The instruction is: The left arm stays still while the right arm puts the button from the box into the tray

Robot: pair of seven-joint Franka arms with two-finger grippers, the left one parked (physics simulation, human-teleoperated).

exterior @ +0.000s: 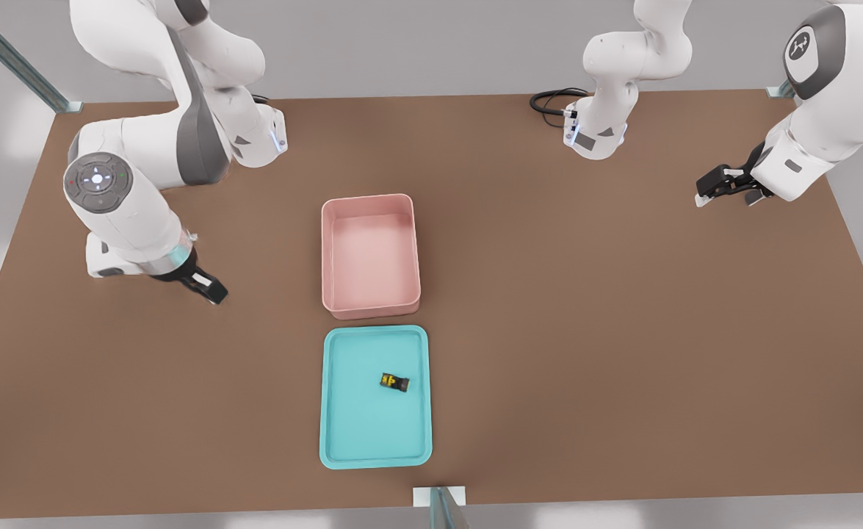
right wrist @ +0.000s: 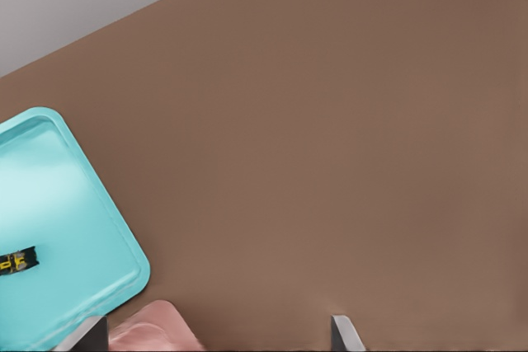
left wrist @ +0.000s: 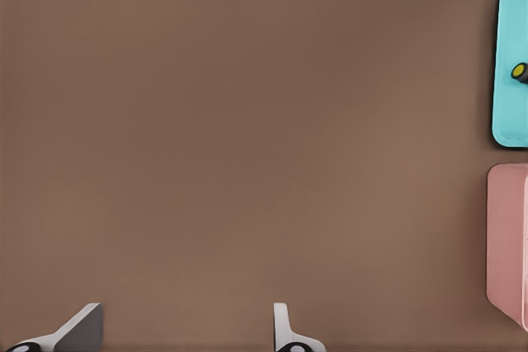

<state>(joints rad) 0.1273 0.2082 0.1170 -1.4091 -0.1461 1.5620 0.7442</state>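
Here the button (exterior: 394, 382) lies inside the tray (exterior: 339, 441), on the tray floor, a little toward the front view's right of the tray's middle. It is well apart from the gripper (exterior: 207, 286), which hangs over bare table (exterior: 585, 330) far to the front view's left, beyond both the tray and the box (exterior: 370, 305). The gripper holds nothing. In the right wrist view its two fingertips (right wrist: 345, 334) stand spread, with open table between them.

The box sits just behind the tray, their short ends nearly touching; a thin strip of table shows between them. No object shows inside the box.

In the front view the gripper is seen as one dark shape below the right arm (exterior: 115, 198), and its separate fingers cannot be made out there. In the right wrist view only the tips of the fingers enter the picture, the tray is cut off at the edge, and only a corner of the box shows. In the left wrist view the tray and box are both cut off at the edge, and the button there is a small dot with a yellow cap.

The button lies on its side. In the front view its long axis runs roughly across the tray's width, slightly tilted, with yellow at the front view's left end and the dark body toward the right.
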